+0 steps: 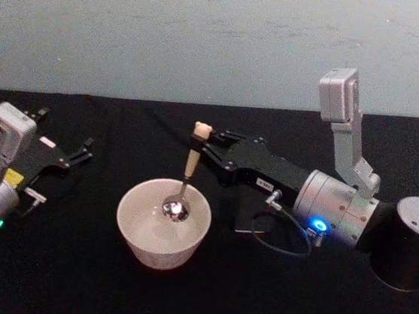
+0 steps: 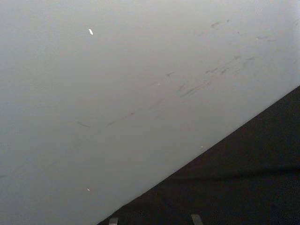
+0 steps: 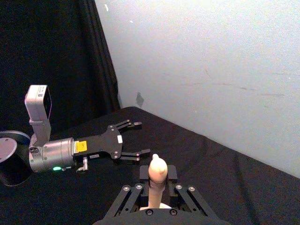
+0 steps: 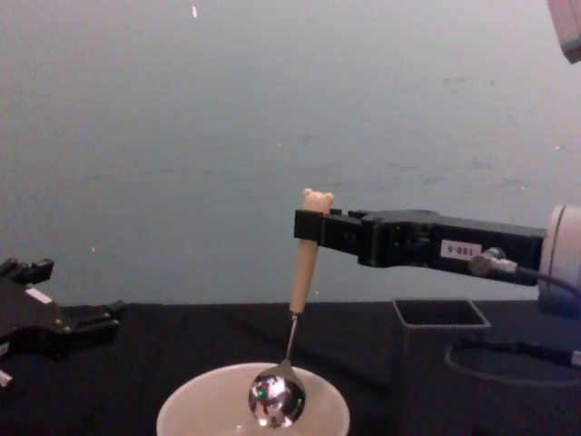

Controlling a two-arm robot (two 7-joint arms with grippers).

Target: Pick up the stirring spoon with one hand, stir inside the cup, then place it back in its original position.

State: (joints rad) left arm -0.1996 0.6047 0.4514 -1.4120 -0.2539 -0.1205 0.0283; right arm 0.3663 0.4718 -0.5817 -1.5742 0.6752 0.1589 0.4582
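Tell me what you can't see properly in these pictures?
Cup: in the chest view the lower edge cuts off its bottom.
Stirring spoon: in the right wrist view its bowl hides under the right tool gripping it.
Holder: in the chest view the lower edge cuts off its base.
Left tool: in the chest view the left edge cuts off its body.

Lab-like robot test setup, black cloth-covered table point(image 1: 66, 285), plain pale wall point(image 1: 208, 36) (scuffed) close behind
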